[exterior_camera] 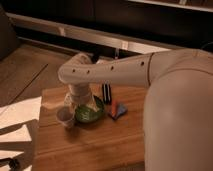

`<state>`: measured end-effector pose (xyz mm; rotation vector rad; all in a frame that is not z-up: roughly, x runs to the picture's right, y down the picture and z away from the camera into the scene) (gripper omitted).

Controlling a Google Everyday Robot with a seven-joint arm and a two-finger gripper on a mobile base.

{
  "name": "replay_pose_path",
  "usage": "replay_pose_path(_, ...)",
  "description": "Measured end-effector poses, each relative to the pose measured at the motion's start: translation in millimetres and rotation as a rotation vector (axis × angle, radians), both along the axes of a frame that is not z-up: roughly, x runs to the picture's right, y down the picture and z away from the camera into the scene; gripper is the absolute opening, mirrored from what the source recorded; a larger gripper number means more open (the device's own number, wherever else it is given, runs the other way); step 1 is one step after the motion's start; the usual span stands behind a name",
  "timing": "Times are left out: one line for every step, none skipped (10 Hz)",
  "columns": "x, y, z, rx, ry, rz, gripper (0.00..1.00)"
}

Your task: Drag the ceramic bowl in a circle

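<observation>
Wooden table [95,146] with a glossy dark green bowl [93,115] near its far middle. A cream robot arm [115,71] reaches in from the right, and its gripper [80,103] points down at the bowl's left rim; whether it is open or closed, I cannot tell. A small pale cup [65,117] stands just left of the bowl. Red and blue objects [116,109] lie to the bowl's right.

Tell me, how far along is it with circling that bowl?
Reaching looks unfinished: the gripper is still above the rim of the ceramic bowl, nearest the small cup. Engaging the bowl has not begun. The circular drag looks still to do.
</observation>
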<state>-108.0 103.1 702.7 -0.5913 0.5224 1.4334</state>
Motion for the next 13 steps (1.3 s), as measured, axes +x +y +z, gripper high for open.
replay_pose_path(0.0, 0.0, 0.0, 0.0, 0.0, 0.0, 0.65)
replay_pose_path(0.0, 0.0, 0.0, 0.0, 0.0, 0.0, 0.65)
replay_pose_path(0.0, 0.0, 0.0, 0.0, 0.0, 0.0, 0.65)
replay_pose_path(0.0, -0.1, 0.1, 0.0, 0.0, 0.0, 0.65)
replay_pose_path(0.0, 0.0, 0.1, 0.0, 0.0, 0.0, 0.65)
replay_pose_path(0.0, 0.0, 0.0, 0.0, 0.0, 0.0, 0.65)
replay_pose_path(-0.3, -1.0, -0.1, 0.004, 0.0, -0.005, 0.65)
replay_pose_path(1.6, -7.0, 2.6, 0.019, 0.006, -0.006, 0.65)
replay_pose_path(18.8, -19.0, 16.0, 0.043, 0.033, 0.001, 0.65)
replay_pose_path(33.7, -26.3, 27.1, 0.052, 0.049, 0.005, 0.65)
replay_pose_path(56.1, -35.3, 46.9, 0.062, 0.068, 0.01, 0.65)
replay_pose_path(70.8, -40.4, 62.3, 0.067, 0.076, 0.019, 0.65)
replay_pose_path(77.5, -43.1, 74.9, 0.068, 0.073, 0.034, 0.65)
